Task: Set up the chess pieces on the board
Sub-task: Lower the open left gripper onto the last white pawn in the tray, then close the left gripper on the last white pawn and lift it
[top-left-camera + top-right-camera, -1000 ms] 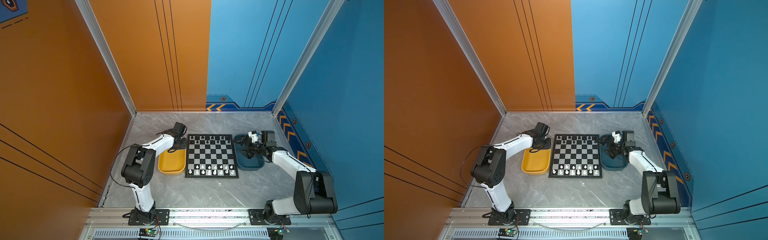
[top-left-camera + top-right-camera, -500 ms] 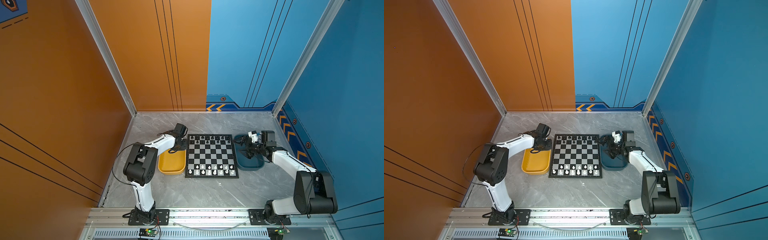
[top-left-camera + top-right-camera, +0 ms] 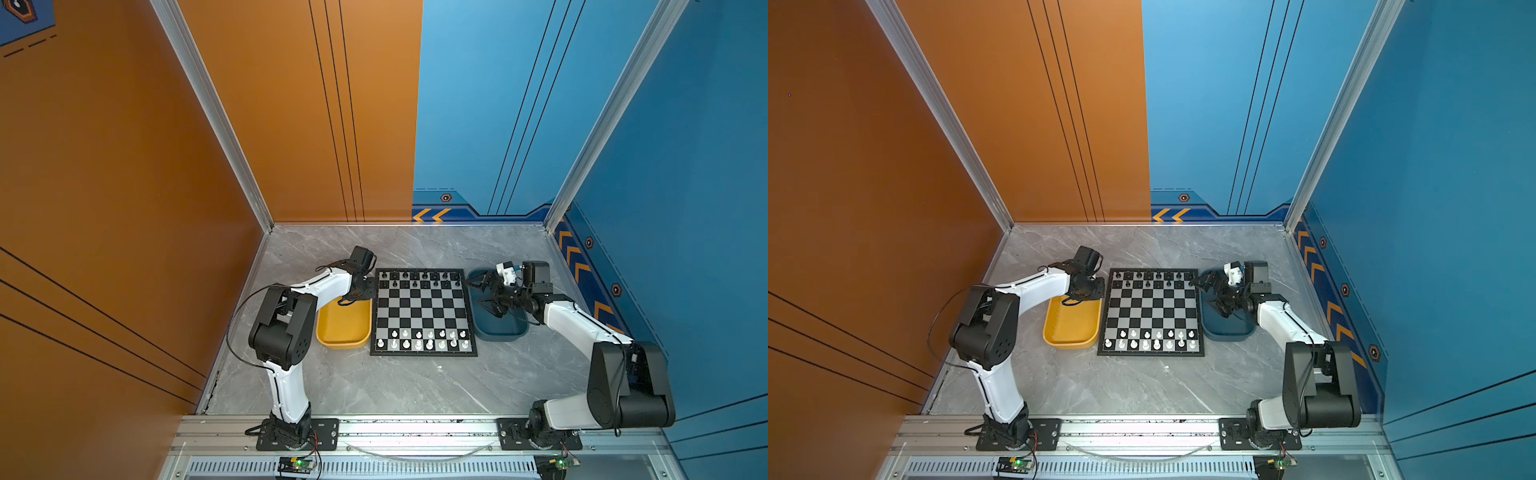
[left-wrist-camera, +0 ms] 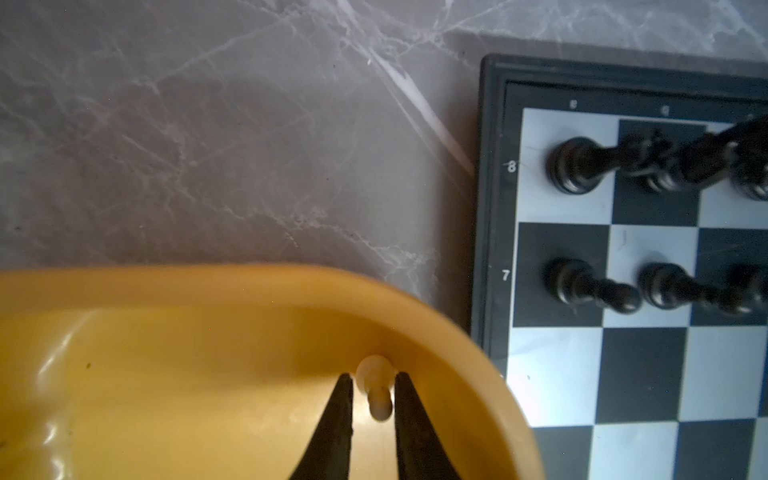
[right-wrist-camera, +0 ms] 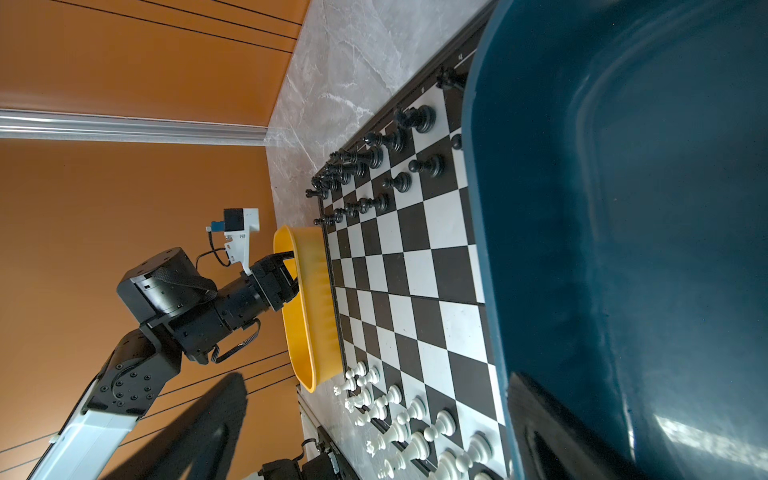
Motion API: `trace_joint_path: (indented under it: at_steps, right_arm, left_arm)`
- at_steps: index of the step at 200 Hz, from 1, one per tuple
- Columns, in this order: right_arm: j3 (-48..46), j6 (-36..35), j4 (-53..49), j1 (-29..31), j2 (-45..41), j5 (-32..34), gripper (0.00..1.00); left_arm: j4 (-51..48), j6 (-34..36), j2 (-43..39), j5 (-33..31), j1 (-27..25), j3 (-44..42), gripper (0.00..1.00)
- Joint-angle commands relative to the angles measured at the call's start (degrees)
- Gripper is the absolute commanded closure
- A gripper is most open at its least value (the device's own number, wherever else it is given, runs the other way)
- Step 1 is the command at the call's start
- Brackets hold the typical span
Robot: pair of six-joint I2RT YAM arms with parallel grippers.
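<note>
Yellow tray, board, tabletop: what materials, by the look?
Yellow tray: likely moulded plastic, glossy; soft highlights, rounded rim.
Board: probably plastic; black border, silvery squares with a sheen.
Tabletop: grey marble look, white veins; stone or printed laminate, cannot tell.

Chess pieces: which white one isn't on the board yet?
The white pawn in the yellow tray, inside the left gripper; the other white pieces stand on the board.

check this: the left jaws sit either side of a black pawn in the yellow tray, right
Not quite: the pawn between the jaws of the left gripper is white, not black, as the left wrist view shows. It does lie in the yellow tray.
</note>
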Motion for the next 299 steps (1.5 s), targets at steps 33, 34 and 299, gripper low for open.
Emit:
trace_joint_path:
  at_steps: [33, 34, 299]
  right_arm:
    - [0.75, -0.36, 0.32, 0.26, 0.8, 0.68, 0.0]
    - [0.75, -0.32, 0.32, 0.26, 0.8, 0.68, 0.0]
    - [0.06, -0.04, 0.36, 0.94, -1.02, 1.12, 0.0]
  left_arm:
    - [-0.45, 0.77, 1.27, 0.1, -0.58, 1.77, 0.85]
    - [-0.45, 0.81, 1.28, 0.08, -0.59, 1.77, 0.85]
    - [-10.75, 5.85, -12.19, -8.72, -5.94, 2.22, 1.0]
